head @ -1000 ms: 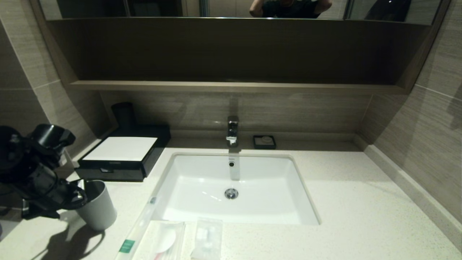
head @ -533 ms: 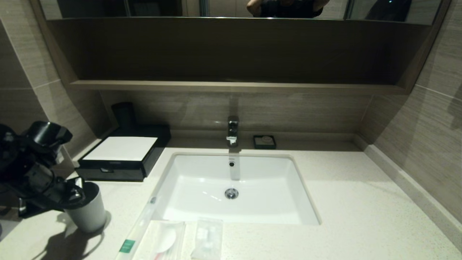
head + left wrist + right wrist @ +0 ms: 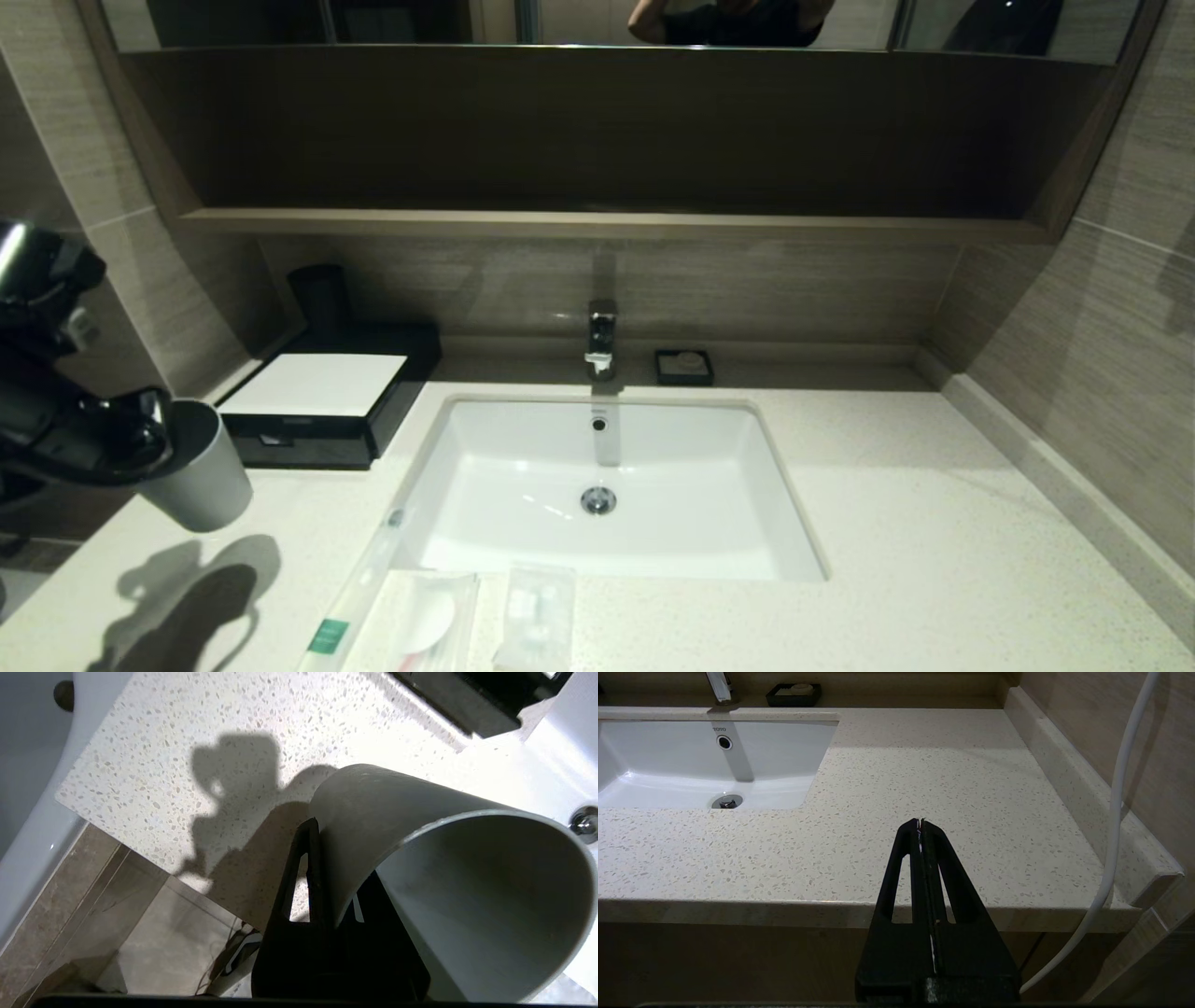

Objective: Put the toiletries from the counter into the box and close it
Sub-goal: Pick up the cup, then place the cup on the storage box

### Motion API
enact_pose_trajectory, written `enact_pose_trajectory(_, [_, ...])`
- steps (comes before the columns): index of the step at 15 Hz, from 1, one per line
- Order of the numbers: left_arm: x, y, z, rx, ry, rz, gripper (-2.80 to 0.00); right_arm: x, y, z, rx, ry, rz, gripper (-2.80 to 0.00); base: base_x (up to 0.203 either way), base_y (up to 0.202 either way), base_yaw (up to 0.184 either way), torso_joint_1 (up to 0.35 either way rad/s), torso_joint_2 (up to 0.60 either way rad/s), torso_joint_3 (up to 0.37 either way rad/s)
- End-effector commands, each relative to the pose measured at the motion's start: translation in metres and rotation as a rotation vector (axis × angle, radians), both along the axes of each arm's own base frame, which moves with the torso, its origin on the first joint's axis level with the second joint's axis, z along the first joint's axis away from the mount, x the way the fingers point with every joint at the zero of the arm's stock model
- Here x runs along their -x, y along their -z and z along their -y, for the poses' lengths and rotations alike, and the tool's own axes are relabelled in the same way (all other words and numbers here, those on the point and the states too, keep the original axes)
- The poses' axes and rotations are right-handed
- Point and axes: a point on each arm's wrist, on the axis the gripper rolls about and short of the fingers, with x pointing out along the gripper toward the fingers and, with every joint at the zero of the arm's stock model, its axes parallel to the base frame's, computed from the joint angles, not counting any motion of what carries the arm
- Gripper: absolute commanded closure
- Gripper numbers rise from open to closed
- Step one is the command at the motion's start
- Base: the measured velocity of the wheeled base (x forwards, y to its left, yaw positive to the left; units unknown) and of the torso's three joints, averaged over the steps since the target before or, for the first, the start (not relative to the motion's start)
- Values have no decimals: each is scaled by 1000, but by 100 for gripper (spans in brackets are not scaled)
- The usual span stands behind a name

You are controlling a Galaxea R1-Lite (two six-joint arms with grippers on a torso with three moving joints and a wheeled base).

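My left gripper (image 3: 140,441) is shut on the rim of the grey plastic cup (image 3: 198,471) and holds it tilted above the counter's (image 3: 934,541) left end, in front of the box (image 3: 317,385). In the left wrist view one finger (image 3: 309,858) is outside the cup (image 3: 420,807) and the other is inside. The black box with its white top has its drawer shut. A long thin packet with a green label (image 3: 359,583) and two flat clear packets (image 3: 420,616) (image 3: 537,616) lie at the counter's front edge. My right gripper (image 3: 920,822) is shut and empty, before the counter's right front edge.
The white sink basin (image 3: 485,485) is set in the middle of the counter, with a chrome tap (image 3: 602,338) behind it. A small black square dish (image 3: 684,366) stands by the back wall. A dark cup (image 3: 320,297) stands behind the box. A white cable (image 3: 1115,812) hangs at the right.
My left gripper has lifted the grey cup off the counter and carried it up and to the left, tilting it. Its shadow on the counter has grown. The packets and the box have not moved.
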Motion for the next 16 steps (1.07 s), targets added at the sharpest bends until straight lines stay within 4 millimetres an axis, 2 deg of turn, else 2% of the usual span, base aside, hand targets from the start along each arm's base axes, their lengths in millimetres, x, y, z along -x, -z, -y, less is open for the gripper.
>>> enact_pose_trajectory(1, [5,-18,1,-10,-3,64,0,0,0,0,0,0,-1,0,0,0,0,0,0,0])
enact_pose_trajectory(6, [-3,-48,1,-35,7,176,0,0,0,0,0,0,-1,0,0,0,0,0,0,0])
enact_pose_trajectory(9, [-14,-52,6,-49,48,187,0,0,0,0,0,0,-1,0,0,0,0,0,0,0])
enact_pose_trajectory(16, [-59,-58,12,-46,82,188,0,0,0,0,1,0,-1,0,0,0,0,0,0,0])
